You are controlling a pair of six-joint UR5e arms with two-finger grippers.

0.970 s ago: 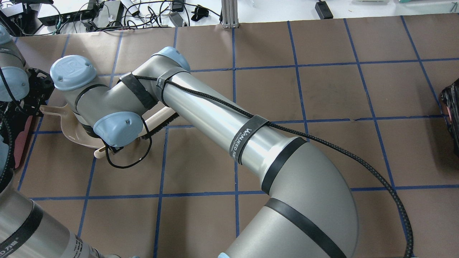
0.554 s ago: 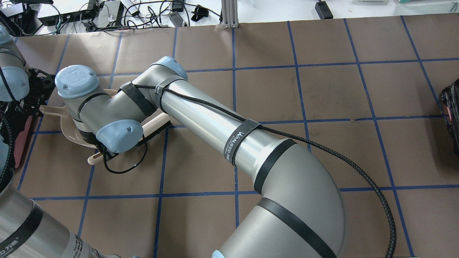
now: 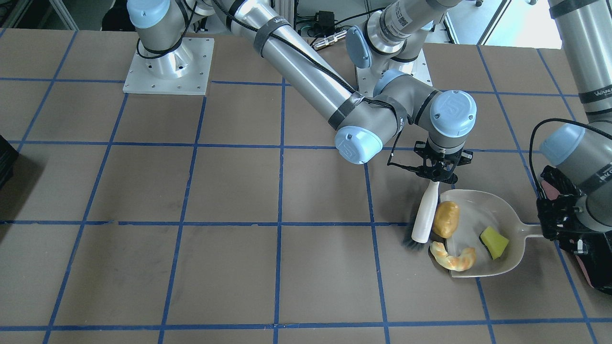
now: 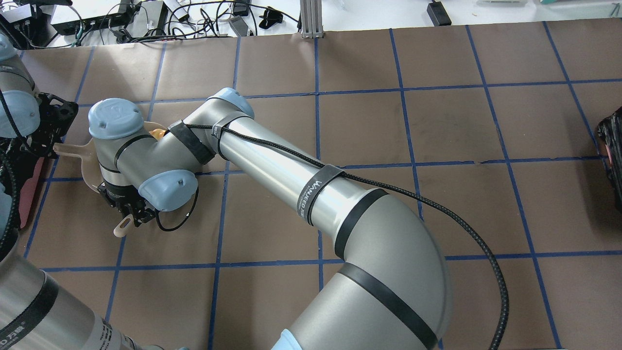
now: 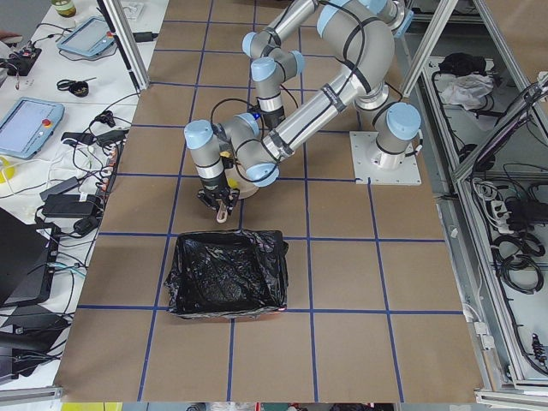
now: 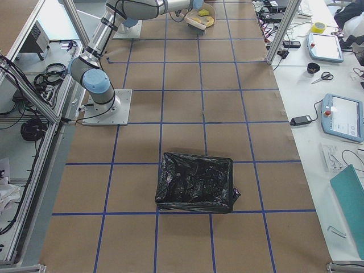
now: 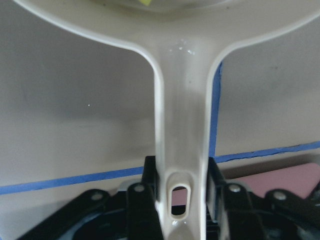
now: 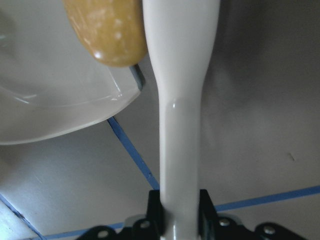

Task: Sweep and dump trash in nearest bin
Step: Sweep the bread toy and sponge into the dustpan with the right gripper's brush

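From overhead, my right arm (image 4: 272, 160) hides nearly all the dustpan (image 4: 89, 163) and the trash (image 4: 156, 131), bar an orange sliver at centre left. The brush (image 4: 121, 227) shows only its handle tip, and the bin (image 4: 29, 189) runs off the right edge.

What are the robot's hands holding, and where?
The left gripper holds the dustpan by its handle end; the right gripper, the brush by its handle.

The right arm (image 3: 306, 71) stretches from the upper left of the front-facing frame down to centre right. Its wrist is upright and the right tool (image 3: 437, 179) points down at a slant, pinched on the brush (image 3: 424, 215) handle. The left arm (image 3: 590, 67) drops along the right edge, and the left tool (image 3: 547, 229) points toward frame centre, clamped on the dustpan (image 3: 473, 205) handle.
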